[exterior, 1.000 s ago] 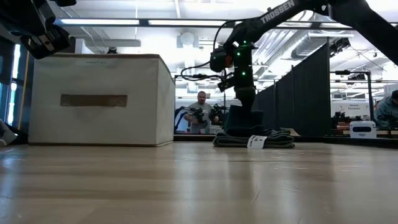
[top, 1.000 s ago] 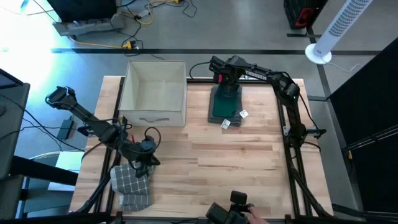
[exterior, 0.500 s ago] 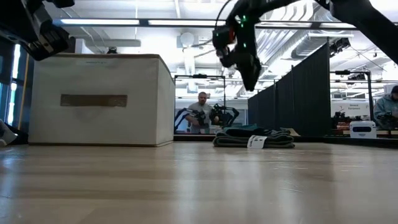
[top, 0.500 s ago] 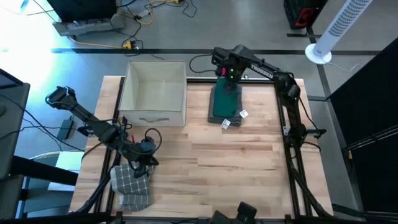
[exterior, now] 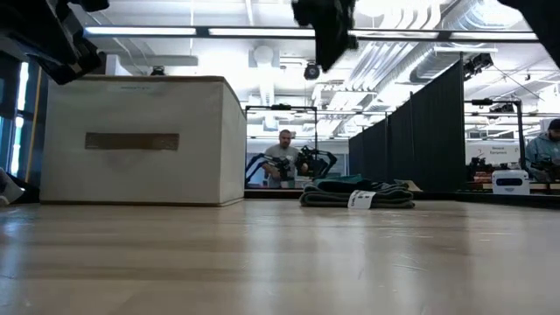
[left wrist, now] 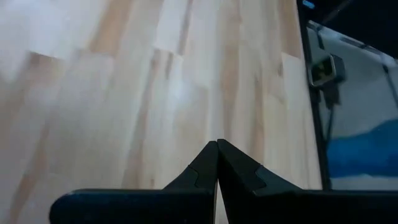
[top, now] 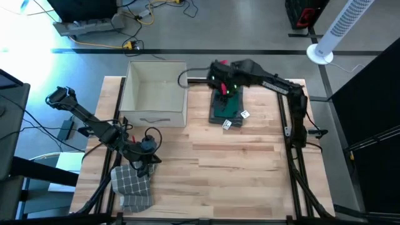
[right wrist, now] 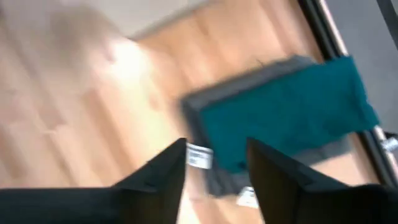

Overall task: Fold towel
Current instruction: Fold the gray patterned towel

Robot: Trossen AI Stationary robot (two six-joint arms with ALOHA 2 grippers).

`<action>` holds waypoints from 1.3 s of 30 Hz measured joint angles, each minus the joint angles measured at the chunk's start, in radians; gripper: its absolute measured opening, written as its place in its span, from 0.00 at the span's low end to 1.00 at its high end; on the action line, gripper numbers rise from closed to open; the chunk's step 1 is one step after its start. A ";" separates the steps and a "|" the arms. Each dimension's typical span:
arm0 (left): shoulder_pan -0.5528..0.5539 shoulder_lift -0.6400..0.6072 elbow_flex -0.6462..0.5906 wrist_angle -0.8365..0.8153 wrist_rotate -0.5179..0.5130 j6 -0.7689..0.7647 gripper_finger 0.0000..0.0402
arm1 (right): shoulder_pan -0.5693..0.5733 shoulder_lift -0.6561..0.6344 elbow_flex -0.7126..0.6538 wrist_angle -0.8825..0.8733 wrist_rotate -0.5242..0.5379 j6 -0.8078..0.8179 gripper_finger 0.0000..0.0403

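Note:
A grey-and-white checked towel (top: 131, 184) lies crumpled at the table's near left corner. My left gripper (top: 146, 164) hovers just past its far right edge. The left wrist view shows its fingers (left wrist: 217, 144) shut, with only bare wood ahead. A folded teal towel (top: 226, 106) lies on a folded grey one at the far middle of the table. The low view shows them as a flat stack (exterior: 359, 194). My right gripper (right wrist: 216, 147) is open, high above that stack's far left part (top: 219, 78), and touches nothing.
An open white box (top: 156, 94) stands at the far left, beside the stack. White tags (top: 244, 114) stick out at the stack's near edge. Bare wood fills the middle and right of the table (top: 250, 162). A person (exterior: 284, 157) stands in the room beyond.
My right gripper has risen from just over the folded stack to high above it and swung a little toward the white box. The stack has stayed where it was.

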State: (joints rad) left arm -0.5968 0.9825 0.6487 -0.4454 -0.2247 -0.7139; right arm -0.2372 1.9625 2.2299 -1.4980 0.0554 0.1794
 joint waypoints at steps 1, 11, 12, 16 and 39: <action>-0.001 0.000 0.002 -0.001 0.024 -0.007 0.00 | 0.034 -0.014 0.000 0.010 0.013 0.018 0.24; -0.089 0.001 0.175 -0.162 0.222 -0.093 0.00 | 0.355 -0.074 0.000 0.034 0.200 0.289 0.05; -0.102 0.001 0.205 -0.207 0.242 -0.118 0.00 | 0.379 -0.074 0.000 0.032 0.213 0.310 0.05; -0.170 0.022 0.319 -0.350 0.342 -0.180 0.00 | 0.465 -0.074 0.000 0.043 0.264 0.371 0.02; -0.562 0.520 0.389 -0.210 0.333 -0.432 0.24 | 0.606 -0.074 0.000 -0.073 0.469 0.523 0.00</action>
State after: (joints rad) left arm -1.1593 1.5027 1.0382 -0.6549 0.1081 -1.1457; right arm 0.3688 1.8889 2.2299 -1.5711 0.5242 0.7026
